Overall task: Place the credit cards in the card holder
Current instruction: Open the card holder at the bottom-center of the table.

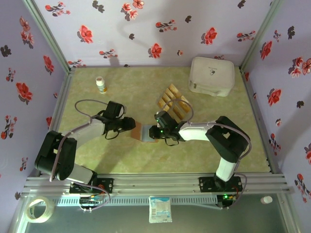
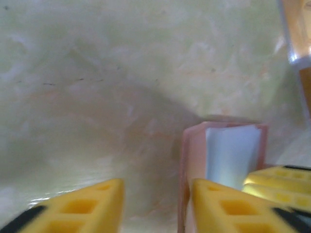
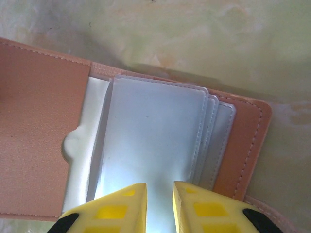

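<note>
Nearest you, the card holder (image 3: 43,121) is lying open on the desk (image 1: 126,160) between your two hands, its clear sleeves (image 3: 150,131) facing up and looking empty. Your left hand (image 2: 156,187) is sitting at its 9 o'clock, fingers well apart and gripping nothing, one finger just beside the raised cover. Your right hand (image 3: 159,187) is hovering at its 3 o'clock, fingers a narrow gap apart over the top sleeve; you cannot tell whether they are pinching it. Farther out, at the holder's 1 o'clock, the credit cards (image 1: 173,102) are lying fanned together. You are probably preparing the holder; next, one hand needs to be steadying it while the other is fetching a single card.
</note>
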You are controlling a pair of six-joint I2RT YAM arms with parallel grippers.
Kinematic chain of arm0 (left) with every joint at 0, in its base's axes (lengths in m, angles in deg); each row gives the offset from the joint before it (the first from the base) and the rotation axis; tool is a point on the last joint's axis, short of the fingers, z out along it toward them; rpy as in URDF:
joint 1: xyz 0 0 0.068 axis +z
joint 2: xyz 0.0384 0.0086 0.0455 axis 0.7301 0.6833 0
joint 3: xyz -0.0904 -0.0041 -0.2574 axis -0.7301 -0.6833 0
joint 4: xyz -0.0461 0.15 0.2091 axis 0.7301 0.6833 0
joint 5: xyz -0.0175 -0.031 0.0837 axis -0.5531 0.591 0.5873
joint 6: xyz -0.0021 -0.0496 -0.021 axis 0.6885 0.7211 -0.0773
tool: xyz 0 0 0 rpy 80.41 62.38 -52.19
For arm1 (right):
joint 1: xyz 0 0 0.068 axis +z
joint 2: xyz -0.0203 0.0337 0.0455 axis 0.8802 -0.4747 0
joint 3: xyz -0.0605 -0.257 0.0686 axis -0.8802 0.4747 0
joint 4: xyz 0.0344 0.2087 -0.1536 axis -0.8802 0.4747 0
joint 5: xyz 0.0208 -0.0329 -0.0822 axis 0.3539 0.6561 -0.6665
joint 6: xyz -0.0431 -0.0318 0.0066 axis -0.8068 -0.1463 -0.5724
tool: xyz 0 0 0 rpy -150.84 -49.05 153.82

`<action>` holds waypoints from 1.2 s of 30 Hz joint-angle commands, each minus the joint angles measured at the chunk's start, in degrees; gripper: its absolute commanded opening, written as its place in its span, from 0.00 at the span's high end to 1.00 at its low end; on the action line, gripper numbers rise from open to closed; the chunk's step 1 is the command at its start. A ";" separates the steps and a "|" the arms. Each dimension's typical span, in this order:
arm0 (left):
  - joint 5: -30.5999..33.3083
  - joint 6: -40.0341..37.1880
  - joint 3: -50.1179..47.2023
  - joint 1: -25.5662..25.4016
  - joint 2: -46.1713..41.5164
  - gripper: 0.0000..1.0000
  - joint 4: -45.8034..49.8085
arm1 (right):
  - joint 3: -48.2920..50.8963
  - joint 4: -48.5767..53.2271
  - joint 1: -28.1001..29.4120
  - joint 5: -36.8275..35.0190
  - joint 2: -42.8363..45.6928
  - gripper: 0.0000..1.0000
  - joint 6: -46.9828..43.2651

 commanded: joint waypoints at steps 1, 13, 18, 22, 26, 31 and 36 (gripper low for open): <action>5.66 -3.25 2.21 -1.44 0.31 0.48 5.43 | 1.38 0.22 -0.48 -0.77 -1.38 0.79 0.40; 18.58 -4.31 2.58 -4.92 6.50 0.43 10.54 | 3.40 0.82 -0.51 -1.52 0.73 0.79 0.67; 18.69 -3.84 1.84 -5.23 7.75 0.43 9.27 | 3.60 1.43 -0.61 -1.62 1.21 0.79 0.46; 18.71 -3.94 1.93 -5.38 8.23 0.43 8.87 | 3.07 2.10 -0.83 -1.78 1.63 0.78 0.31; 18.51 -4.24 3.04 -5.77 7.17 0.42 9.66 | 2.09 2.91 -0.96 -1.63 2.89 0.74 0.19; 18.12 -4.98 6.18 -6.14 3.55 0.37 12.26 | -1.31 6.18 -1.01 -1.35 5.30 0.66 -1.44; 17.35 -4.51 9.34 -6.15 -0.93 0.16 14.56 | -3.21 9.18 -1.10 -1.91 7.98 0.64 -2.92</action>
